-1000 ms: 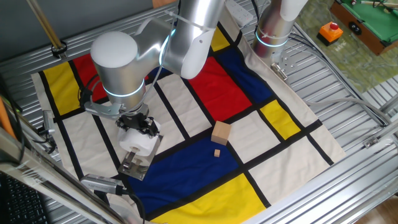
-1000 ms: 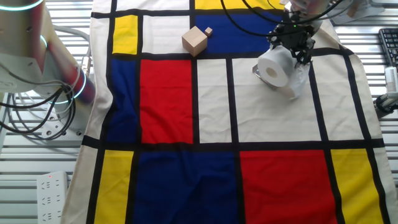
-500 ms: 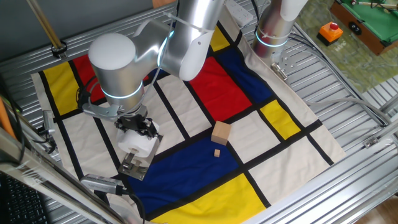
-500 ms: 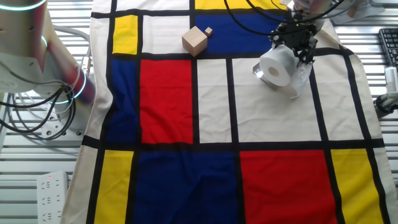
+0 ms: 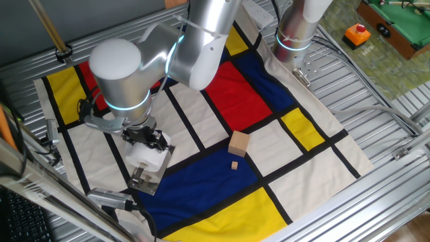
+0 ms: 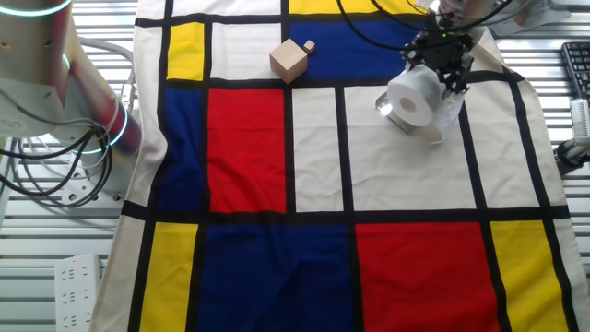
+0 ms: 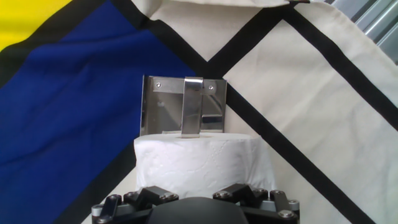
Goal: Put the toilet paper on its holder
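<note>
While you watch:
Toilet paper (image 7: 198,162): clamped between your fingers (image 6: 441,72), lying over the holder (image 7: 184,104).
Change: roll shifted slightly along the holder since earlier.

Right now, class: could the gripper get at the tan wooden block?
Probably not at once: the gripper is shut on the toilet paper at the holder. The wooden block stands apart, uncovered.

The toilet paper (image 7: 198,163), a plain white soft roll, lies on its side at the 6 o'clock end of the holder (image 7: 163,106). The holder, a shiny silver plate, lies flat, its bar (image 7: 192,107) running into the roll.
</note>
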`<state>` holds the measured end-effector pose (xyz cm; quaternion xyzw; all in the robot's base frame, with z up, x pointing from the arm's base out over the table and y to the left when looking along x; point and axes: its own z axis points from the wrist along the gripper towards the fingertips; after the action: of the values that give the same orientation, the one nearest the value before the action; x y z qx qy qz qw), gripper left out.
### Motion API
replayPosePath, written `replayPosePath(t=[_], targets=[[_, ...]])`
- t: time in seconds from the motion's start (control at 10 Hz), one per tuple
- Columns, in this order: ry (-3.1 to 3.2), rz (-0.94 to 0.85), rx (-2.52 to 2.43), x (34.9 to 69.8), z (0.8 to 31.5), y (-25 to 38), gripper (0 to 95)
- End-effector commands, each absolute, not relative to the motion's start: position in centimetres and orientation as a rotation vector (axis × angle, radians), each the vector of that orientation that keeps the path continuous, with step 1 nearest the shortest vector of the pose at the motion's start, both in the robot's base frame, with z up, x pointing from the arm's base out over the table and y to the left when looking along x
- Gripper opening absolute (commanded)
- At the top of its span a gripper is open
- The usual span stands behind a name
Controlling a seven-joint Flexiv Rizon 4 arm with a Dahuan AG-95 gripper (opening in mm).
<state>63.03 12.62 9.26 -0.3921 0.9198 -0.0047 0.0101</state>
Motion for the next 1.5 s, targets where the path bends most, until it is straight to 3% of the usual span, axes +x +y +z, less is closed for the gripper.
replayPosePath(t=[0.1, 1.5], targets=[[2.870, -0.015, -1.226, 62.98, 9.29, 12.59, 0.0], [2.878, -0.029, -1.218, 63.28, 9.05, 13.00, 0.0]])
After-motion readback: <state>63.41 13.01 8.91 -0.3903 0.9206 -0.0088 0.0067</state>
